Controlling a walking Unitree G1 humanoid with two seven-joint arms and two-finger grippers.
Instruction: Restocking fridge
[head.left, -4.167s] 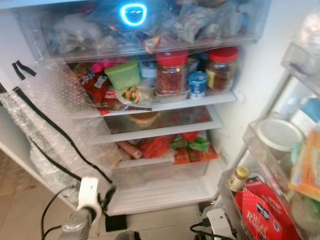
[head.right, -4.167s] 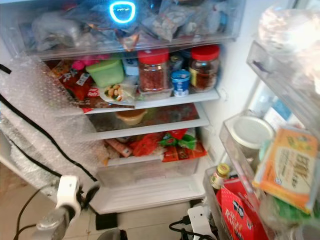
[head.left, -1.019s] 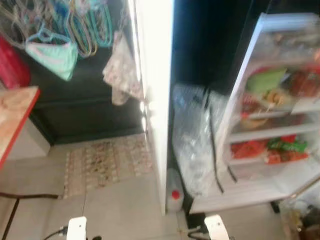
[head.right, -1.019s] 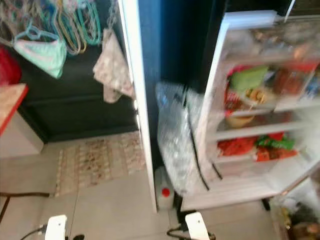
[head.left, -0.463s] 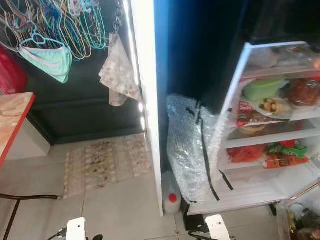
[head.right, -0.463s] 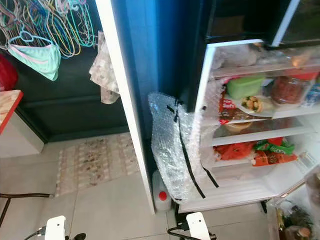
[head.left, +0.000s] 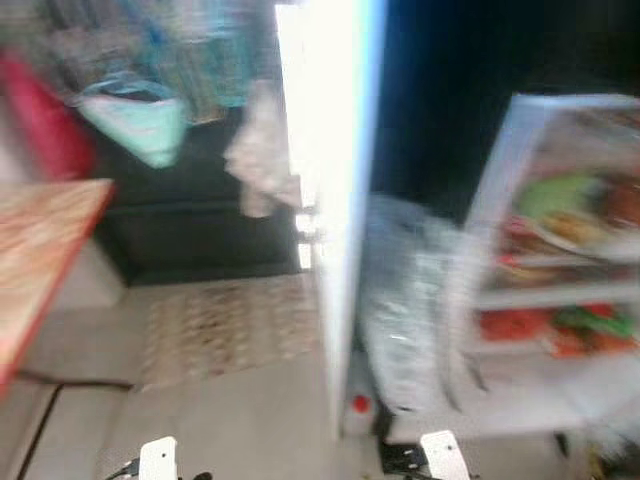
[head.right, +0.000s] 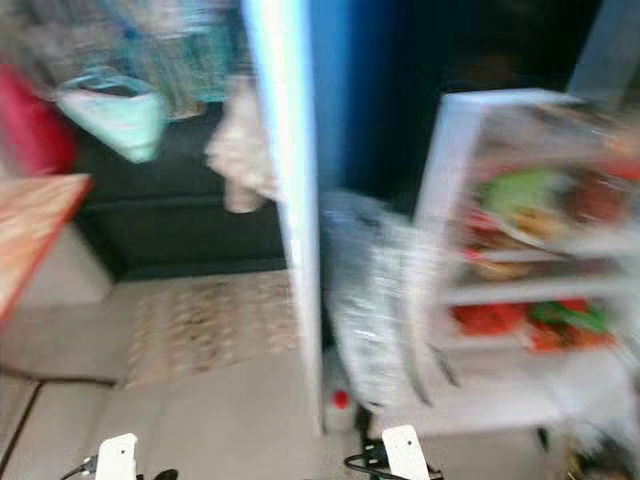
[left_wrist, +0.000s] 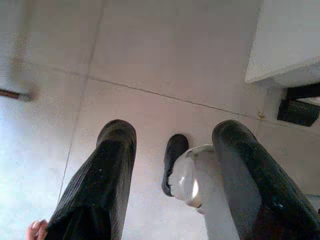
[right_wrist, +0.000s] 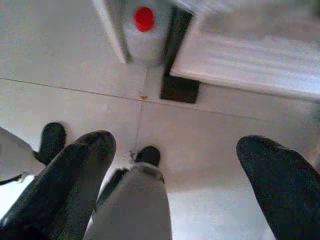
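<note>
The fridge (head.left: 560, 270) stands open with its shelves on show, packed with blurred food: something green on an upper shelf and red packets (head.left: 515, 322) lower down. The head views are smeared, which suggests the robot is turning or walking, probably to fetch stock from elsewhere in the room. Just beside the fridge, on its left, a sheet of bubble wrap (head.left: 400, 300) hangs down its side wall, and beyond that rises a tall white edge (head.left: 335, 200), perhaps the door or a wall, too bright to tell. At the foot of that edge sits a pale jug with a red cap (right_wrist: 144, 20), tucked into the gap next to the fridge base. Further from the fridge lie a patterned mat (head.left: 225, 325) on the tiled floor (left_wrist: 165, 55) and the corner of a red-edged bench (head.left: 40, 260), with hangers (head.left: 130, 110) above. Both arms hang low. The left gripper (left_wrist: 175, 170) points at the floor, fingers spread wide, holding nothing. The right gripper (right_wrist: 175, 170) is likewise spread and empty near the fridge base.
</note>
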